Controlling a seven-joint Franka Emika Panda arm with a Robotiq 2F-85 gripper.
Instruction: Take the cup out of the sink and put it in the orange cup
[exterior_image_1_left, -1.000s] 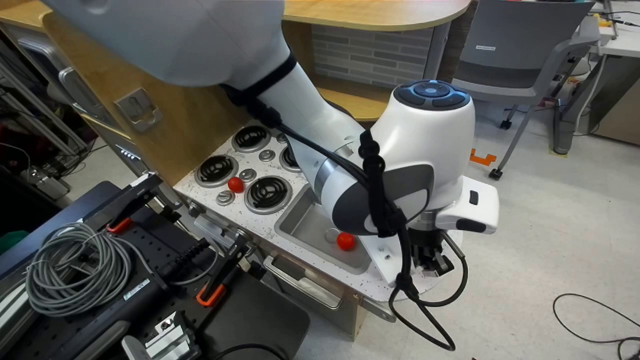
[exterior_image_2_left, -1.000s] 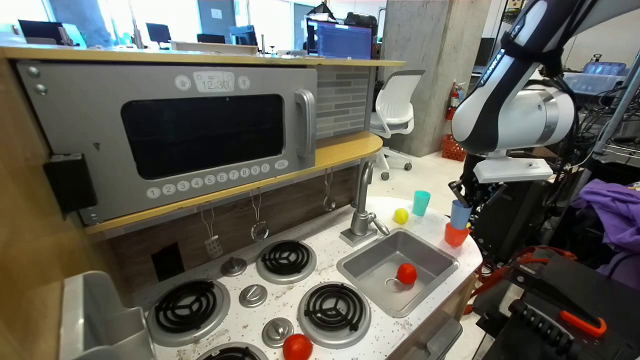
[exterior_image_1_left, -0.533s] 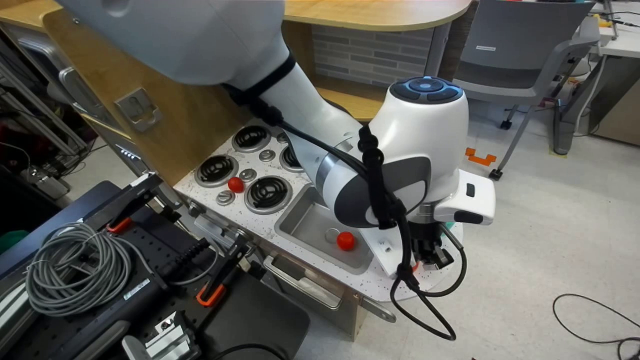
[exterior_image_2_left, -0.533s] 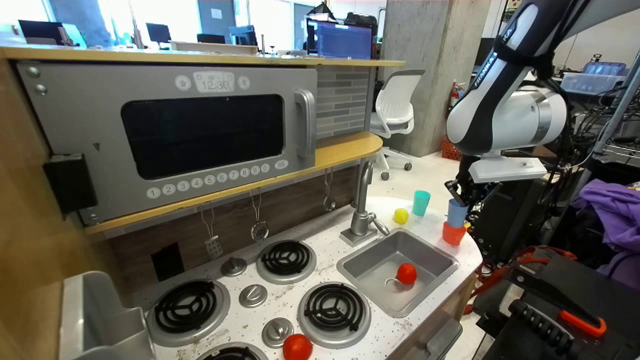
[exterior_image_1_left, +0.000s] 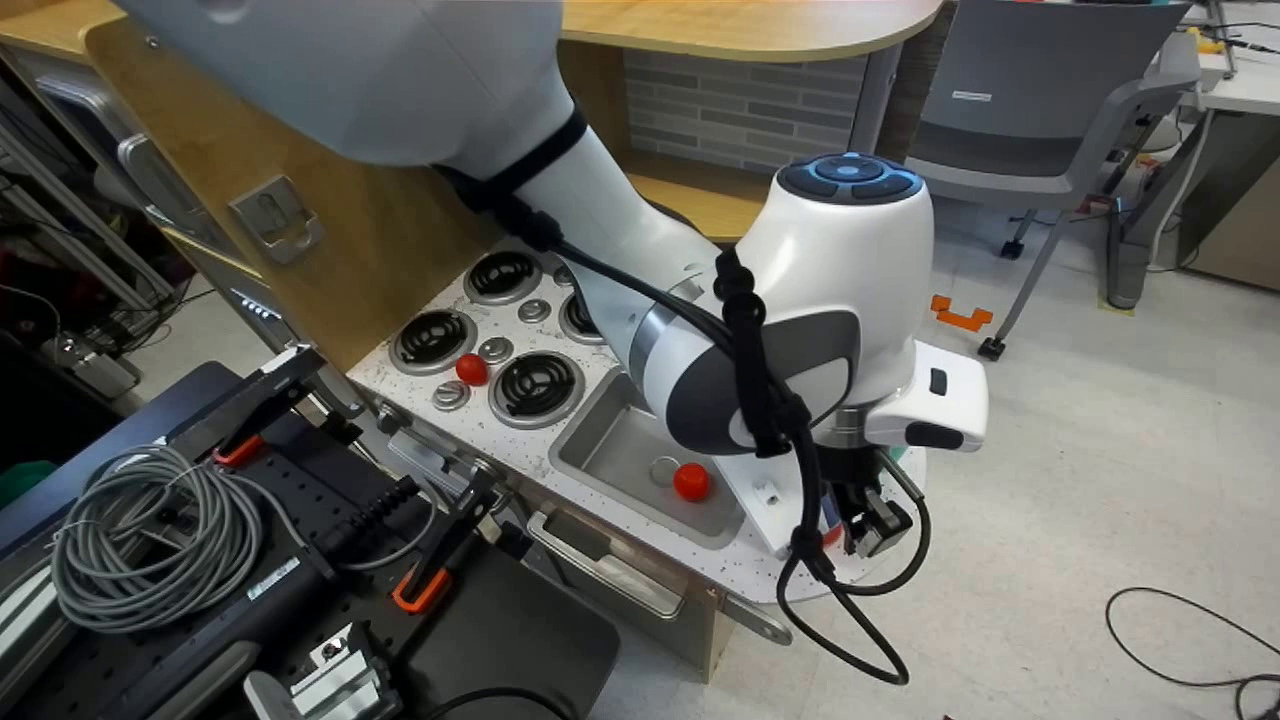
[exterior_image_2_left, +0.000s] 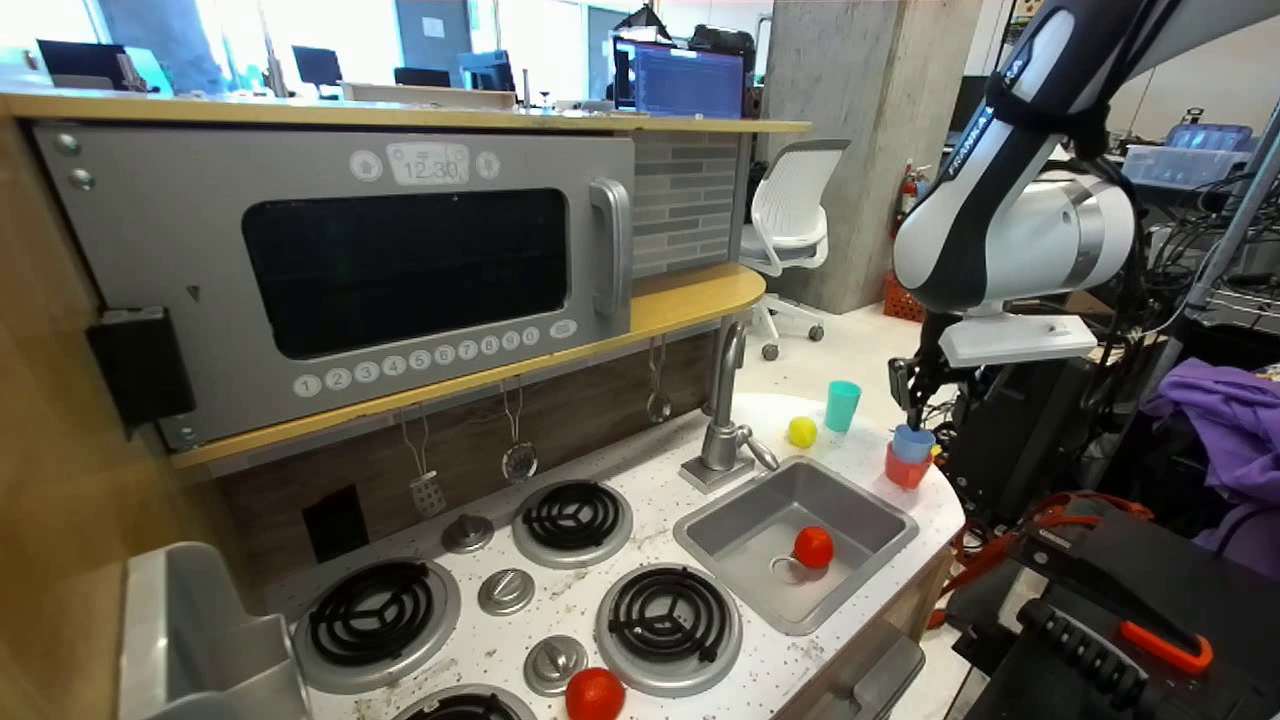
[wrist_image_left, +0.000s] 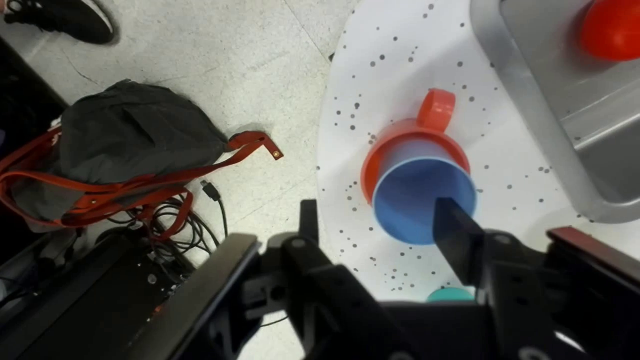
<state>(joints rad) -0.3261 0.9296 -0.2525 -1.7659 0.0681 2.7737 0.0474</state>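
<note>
Blue cup (wrist_image_left: 411, 197) sits in orange cup (exterior_image_2_left: 906, 474), R of sink (exterior_image_2_left: 752, 532) from here; robot hand (wrist_image_left: 377, 216) abv, spread apart.

"Where are the cups?"

"In an exterior view, the upper cup (exterior_image_2_left: 912, 445) sits in the lower cup (exterior_image_2_left: 908, 473) on the countertop (exterior_image_2_left: 775, 655), right of the sink (exterior_image_2_left: 765, 525). A third cup (exterior_image_2_left: 843, 407) stands behind the sink, beside a ball (exterior_image_2_left: 802, 432)."

"And the tap (exterior_image_2_left: 721, 435)?"

"Left of that ball, just behind the sink."

"What lies in the sink?"

"A second ball (exterior_image_2_left: 813, 547); a third ball (exterior_image_2_left: 595, 694) lies left, between two burners (exterior_image_2_left: 670, 628)."
</note>
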